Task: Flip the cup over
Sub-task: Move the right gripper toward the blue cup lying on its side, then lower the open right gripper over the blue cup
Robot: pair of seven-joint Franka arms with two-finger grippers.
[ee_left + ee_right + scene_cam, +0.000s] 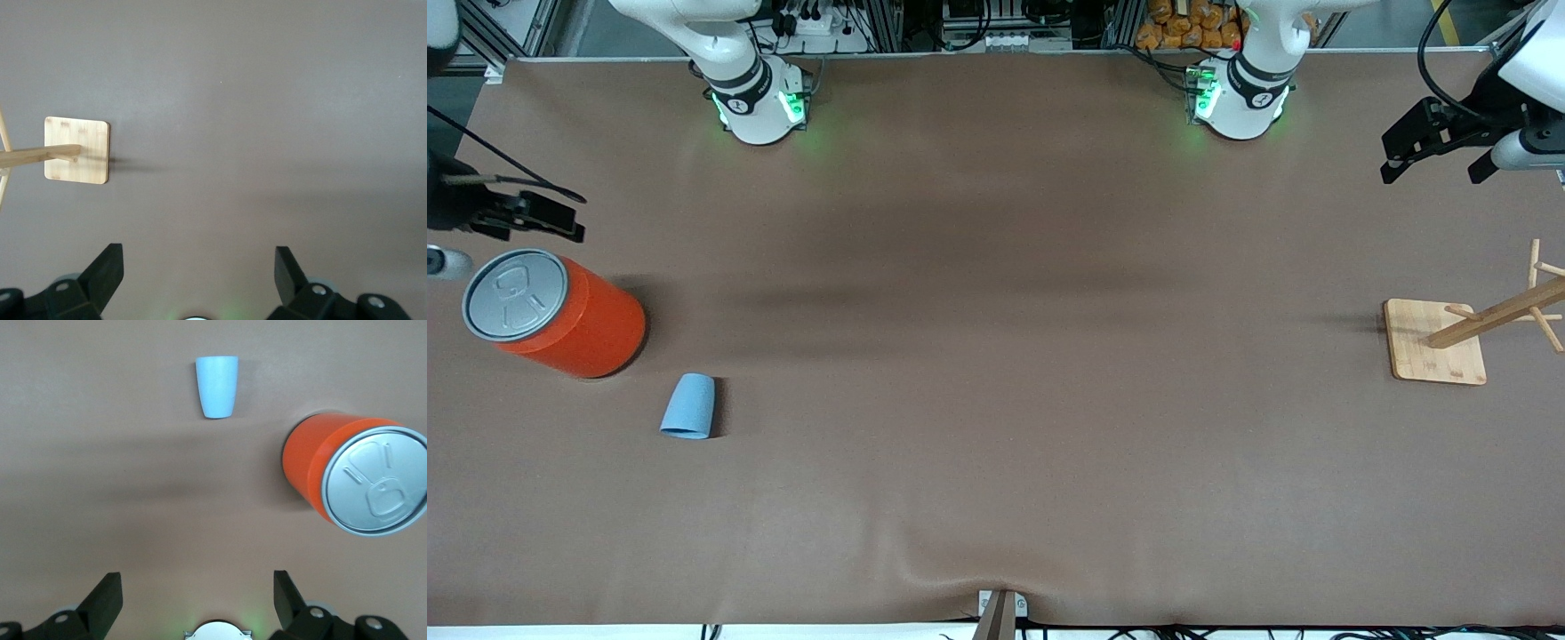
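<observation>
**Blue cup lies on its side, both grippers aloft with jaws apart**

The small light-blue tapered plastic cup (688,406) lies on its side on the brown table (996,356), near the big orange can with grey pull-tab lid (551,313), nearer the front camera. The right gripper (525,216) hangs above the can's end, empty. The left gripper (1440,147) hangs near the bamboo peg stand (1440,342), empty.

No readable text, brand, number or sign appears anywhere; the grey pull-tab lid (515,295) of the big orange cylindrical can (574,324), near the right arm's end of the table, carries only embossed tab outlines, no letters
</observation>
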